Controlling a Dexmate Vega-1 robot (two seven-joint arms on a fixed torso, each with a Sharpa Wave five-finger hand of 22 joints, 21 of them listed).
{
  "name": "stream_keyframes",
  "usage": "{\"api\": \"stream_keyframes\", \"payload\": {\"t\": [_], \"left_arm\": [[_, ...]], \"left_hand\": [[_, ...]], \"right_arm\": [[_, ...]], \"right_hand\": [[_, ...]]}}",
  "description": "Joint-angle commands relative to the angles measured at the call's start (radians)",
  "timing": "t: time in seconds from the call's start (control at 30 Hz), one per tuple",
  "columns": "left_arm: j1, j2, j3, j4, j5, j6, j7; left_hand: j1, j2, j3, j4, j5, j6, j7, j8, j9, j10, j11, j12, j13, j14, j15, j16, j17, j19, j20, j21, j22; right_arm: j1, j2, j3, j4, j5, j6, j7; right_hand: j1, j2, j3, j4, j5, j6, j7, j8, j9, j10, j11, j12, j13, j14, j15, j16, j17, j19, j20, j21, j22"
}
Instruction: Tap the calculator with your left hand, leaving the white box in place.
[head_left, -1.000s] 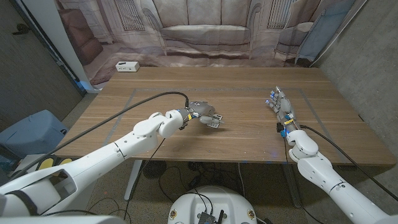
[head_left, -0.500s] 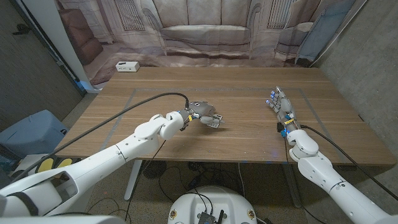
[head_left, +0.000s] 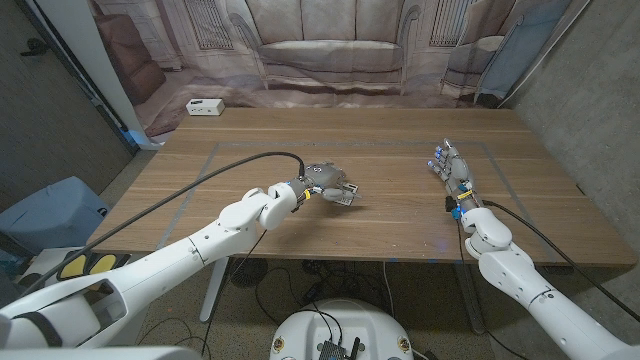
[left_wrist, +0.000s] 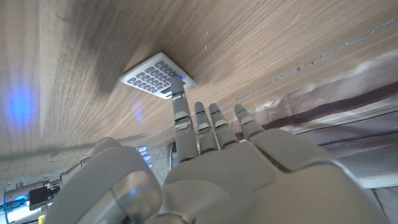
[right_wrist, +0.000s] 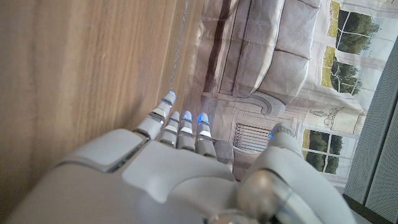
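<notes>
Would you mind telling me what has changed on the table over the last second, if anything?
Very little. The left hand stays over the calculator near the table's middle, with only its forearm shifting slightly; in the wrist view one finger reaches onto the keys. The calculator has not moved. The white box at the far left corner and the right hand, open above the table, stayed as they were.

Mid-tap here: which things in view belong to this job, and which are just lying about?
Job:
- calculator, under the fingers
- left robot hand, over it

Lying about:
- white box, far corner, stays put
- right robot hand, fingers apart, idle
- table
</notes>
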Motion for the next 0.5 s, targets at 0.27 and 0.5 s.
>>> {"api": "stream_keyframes", "payload": {"t": [0.27,0.5], "left_arm": [[0.013,0.007,-0.024,-0.020,-0.019,0.012,0.030],[0.017,0.013,-0.034,-0.032,-0.017,0.017,0.044]], "left_hand": [[0.006,0.009,-0.001,-0.001,0.004,0.016,0.001,0.006,0.003,0.015,-0.002,0.009,0.003,0.015,0.004,0.001,0.003,0.003,0.003,0.004,0.004],[0.008,0.011,0.000,-0.001,0.003,0.017,0.000,0.005,0.003,0.015,-0.001,0.008,0.003,0.017,0.005,0.000,0.003,0.003,0.003,0.004,0.004]], "right_arm": [[0.001,-0.002,-0.001,-0.004,-0.002,0.002,0.002],[0.002,-0.003,-0.002,-0.009,-0.006,0.003,0.001]], "right_hand": [[-0.004,0.004,-0.003,-0.001,-0.002,0.011,0.003,0.000,0.005,0.009,-0.003,-0.002,0.003,-0.001,0.007,-0.004,0.004,0.005,0.005,-0.001,0.003],[-0.004,0.005,-0.003,-0.002,-0.002,0.011,0.003,-0.001,0.005,0.009,-0.003,-0.002,0.003,0.000,0.008,-0.004,0.004,0.004,0.005,-0.001,0.003]]}}
